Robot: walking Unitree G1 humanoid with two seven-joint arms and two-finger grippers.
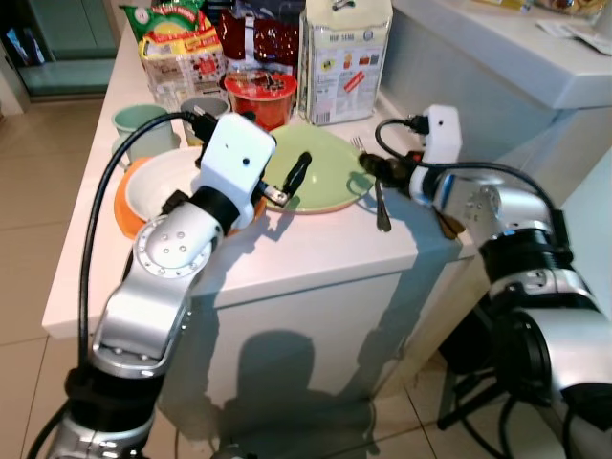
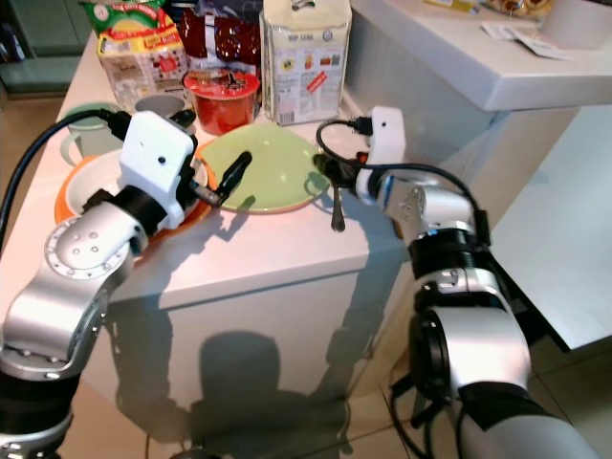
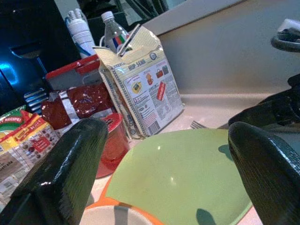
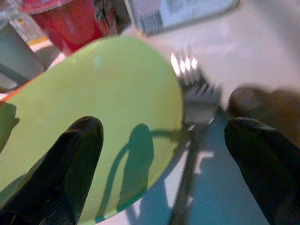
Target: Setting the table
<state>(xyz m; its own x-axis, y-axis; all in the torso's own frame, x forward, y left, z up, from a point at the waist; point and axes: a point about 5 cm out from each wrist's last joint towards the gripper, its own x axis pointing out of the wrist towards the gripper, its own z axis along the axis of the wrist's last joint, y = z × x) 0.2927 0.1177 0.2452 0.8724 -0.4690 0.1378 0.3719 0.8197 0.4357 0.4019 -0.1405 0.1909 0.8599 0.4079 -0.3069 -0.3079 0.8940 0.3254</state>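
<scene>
A light green plate [image 1: 330, 167] lies on the white counter [image 1: 306, 249], with a metal fork [image 1: 381, 203] just to its right. My right gripper [image 4: 164, 140] hovers low over the plate's right rim and the fork's tines [image 4: 197, 89]; it is open, with one finger above the plate and the other beyond the fork. My left gripper [image 1: 287, 184] is open over the plate's left edge with nothing between its fingers. To its left, a white bowl [image 1: 163, 186] rests on an orange plate [image 1: 124, 215].
Behind the plates stand a red noodle cup [image 1: 260, 94], two pale mugs [image 1: 142, 124], snack packets [image 1: 177, 48] and a tall white carton [image 1: 344, 57]. A grey counter [image 1: 497, 57] rises to the right. The counter's front edge is close below the plates.
</scene>
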